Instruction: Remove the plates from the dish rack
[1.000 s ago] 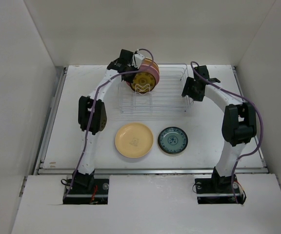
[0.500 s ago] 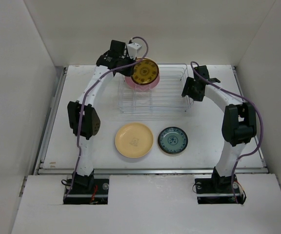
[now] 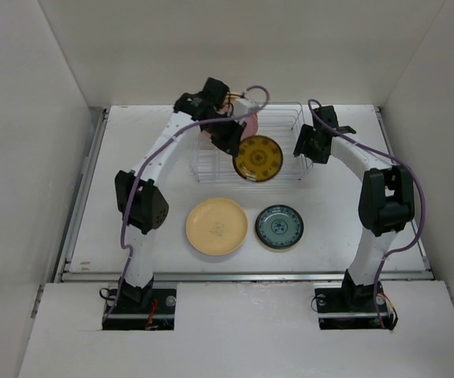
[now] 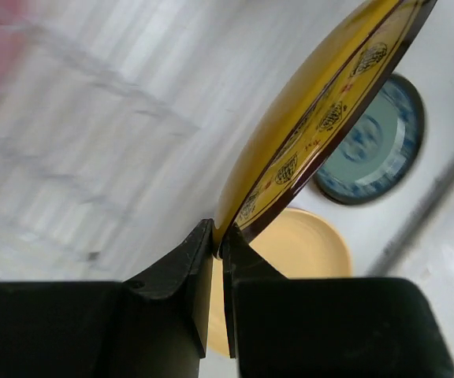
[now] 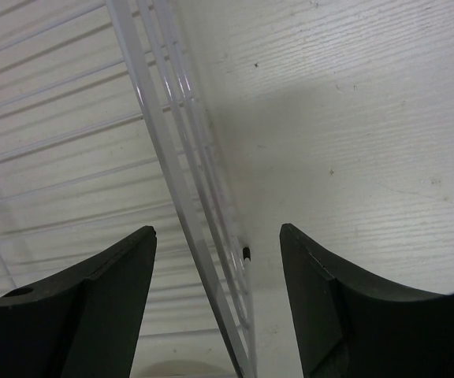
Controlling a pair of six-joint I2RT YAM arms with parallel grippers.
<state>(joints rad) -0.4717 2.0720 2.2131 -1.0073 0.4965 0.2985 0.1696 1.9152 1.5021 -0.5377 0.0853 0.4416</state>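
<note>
My left gripper [image 3: 231, 146] is shut on the rim of a dark plate with a gold-patterned centre [image 3: 258, 158] and holds it in the air over the front of the wire dish rack [image 3: 278, 126]. In the left wrist view the fingertips [image 4: 203, 244] pinch this plate's edge [image 4: 321, 118]. A pink plate [image 3: 250, 123] stands in the rack behind the arm. A pale yellow plate [image 3: 216, 226] and a dark blue-patterned plate [image 3: 280, 227] lie flat on the table in front. My right gripper [image 3: 304, 150] is open, its fingers either side of the rack's right end wall [image 5: 187, 197].
The white table [image 3: 132, 157] is boxed in by white walls at the back and both sides. The two plates on the table show below the held plate in the left wrist view: the yellow one [image 4: 306, 260] and the blue one [image 4: 377, 150].
My left gripper has lifted the gold-centred plate out of the rack and swung it right and toward the front. The pink plate stays in the rack. The right arm has not moved.
</note>
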